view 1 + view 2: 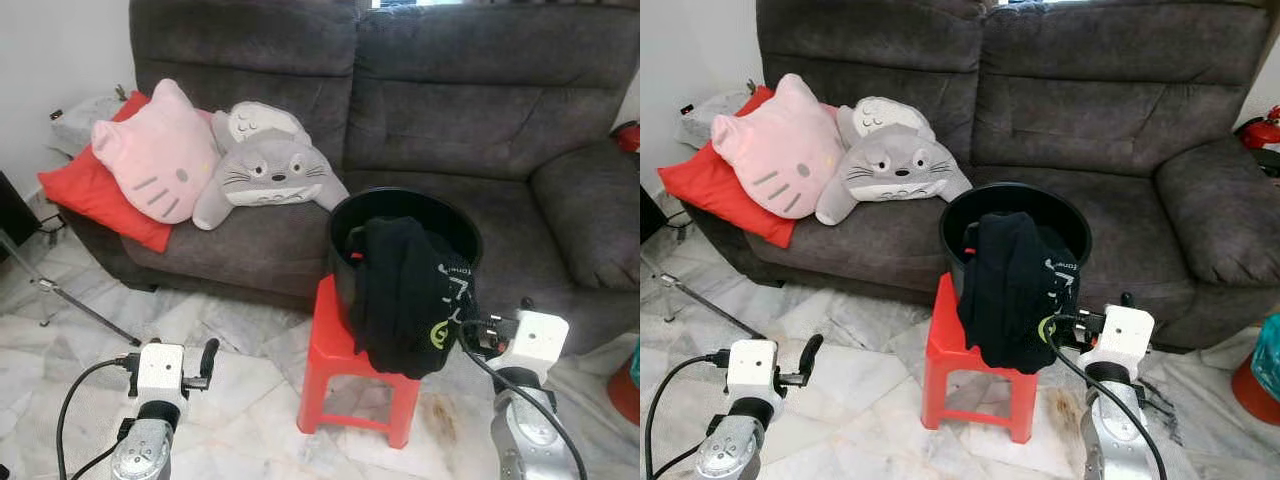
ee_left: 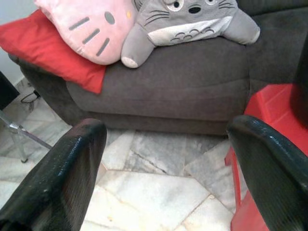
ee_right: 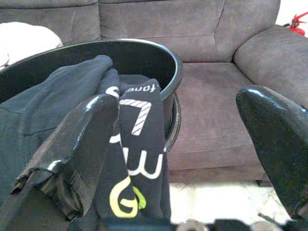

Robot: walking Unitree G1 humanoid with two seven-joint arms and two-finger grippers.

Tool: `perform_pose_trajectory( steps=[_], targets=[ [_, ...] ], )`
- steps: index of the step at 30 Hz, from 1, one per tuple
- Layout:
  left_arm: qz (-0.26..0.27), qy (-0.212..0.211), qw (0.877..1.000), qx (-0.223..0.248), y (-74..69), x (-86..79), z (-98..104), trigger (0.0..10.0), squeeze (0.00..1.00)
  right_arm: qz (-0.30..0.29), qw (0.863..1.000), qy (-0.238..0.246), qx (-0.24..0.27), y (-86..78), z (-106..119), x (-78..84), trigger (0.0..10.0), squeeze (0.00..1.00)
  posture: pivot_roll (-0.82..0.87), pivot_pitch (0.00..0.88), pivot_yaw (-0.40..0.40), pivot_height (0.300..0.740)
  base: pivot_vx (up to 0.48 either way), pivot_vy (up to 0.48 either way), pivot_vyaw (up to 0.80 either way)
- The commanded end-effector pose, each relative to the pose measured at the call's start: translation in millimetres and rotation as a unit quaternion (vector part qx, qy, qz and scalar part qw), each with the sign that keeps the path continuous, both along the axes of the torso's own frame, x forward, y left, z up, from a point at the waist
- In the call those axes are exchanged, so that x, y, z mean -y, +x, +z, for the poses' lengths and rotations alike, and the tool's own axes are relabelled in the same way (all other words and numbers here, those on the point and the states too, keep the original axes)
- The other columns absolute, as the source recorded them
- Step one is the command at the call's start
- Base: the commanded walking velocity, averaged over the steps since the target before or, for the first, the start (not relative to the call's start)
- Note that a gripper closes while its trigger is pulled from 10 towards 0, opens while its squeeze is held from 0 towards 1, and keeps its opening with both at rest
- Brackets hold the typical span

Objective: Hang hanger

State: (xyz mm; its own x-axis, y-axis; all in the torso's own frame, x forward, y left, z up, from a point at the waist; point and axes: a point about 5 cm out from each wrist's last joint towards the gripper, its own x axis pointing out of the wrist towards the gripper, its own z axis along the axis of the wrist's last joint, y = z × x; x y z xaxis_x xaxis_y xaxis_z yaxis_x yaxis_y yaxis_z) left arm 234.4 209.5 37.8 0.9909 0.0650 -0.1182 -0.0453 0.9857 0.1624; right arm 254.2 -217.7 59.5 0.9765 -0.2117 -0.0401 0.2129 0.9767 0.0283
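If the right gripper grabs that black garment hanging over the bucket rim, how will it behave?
The black garment drapes in folds over the black bucket, so it is probably floppy and sags. It may snag the rim, tugging the bucket on its red stool. The right gripper is open beside it.

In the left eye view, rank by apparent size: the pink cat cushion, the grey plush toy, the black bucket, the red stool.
1. black bucket, with the black garment draped over it
2. pink cat cushion and grey plush toy: too alike to rank
3. red stool, partly hidden, so unsure
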Motion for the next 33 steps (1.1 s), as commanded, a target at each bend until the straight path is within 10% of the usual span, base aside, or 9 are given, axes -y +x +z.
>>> perform_pose_trajectory(
  steps=[1,3,4,6,18,25,33],
  targets=[
    [-0.006,0.000,1.000,0.006,3.8,-0.3,3,10.0,0.00,0.005,1.000,-0.003,0.006,-2.8,1,-2.8,10.0,1.00,-0.12,0.000,0.025,0.740,0.000,0.000,0.00],
    [-0.009,-0.001,1.000,0.009,4.4,0.7,5,10.0,0.00,0.008,1.000,-0.009,-0.004,-6.4,-3,-3.9,10.0,1.00,-0.12,0.000,0.024,0.740,0.000,0.000,0.00],
    [-0.011,-0.001,1.000,0.009,4.4,1.2,6,10.0,0.00,0.007,1.000,-0.011,-0.012,-9.2,-7,-4.1,10.0,0.18,-0.12,0.000,0.024,0.740,0.000,0.000,0.00],
    [-0.012,-0.002,1.000,0.010,3.9,1.2,7,10.0,0.00,0.005,1.000,-0.010,-0.017,-11.1,-10,-4.4,10.0,0.00,-0.11,0.000,0.025,0.740,0.000,0.000,0.00],
    [-0.006,0.009,0.997,-0.075,-10.9,-14.1,-27,10.0,0.00,0.010,1.000,-0.014,-0.003,-9.5,-4,-11.5,10.0,0.00,-0.12,0.000,0.038,0.740,0.230,0.000,0.00],
    [0.024,0.064,0.959,-0.274,-65.6,-43.0,-91,10.0,0.00,0.011,1.000,-0.021,0.005,-10.4,1,-11.6,10.0,0.00,-0.14,0.000,0.038,0.740,0.301,0.000,0.00],
    [0.044,0.060,0.940,-0.332,-88.2,-50.3,-108,10.0,0.00,0.018,1.000,-0.022,0.012,-9.3,3,-17.1,10.0,0.00,-0.13,0.000,0.030,0.740,0.286,0.000,0.00]
  ],
)
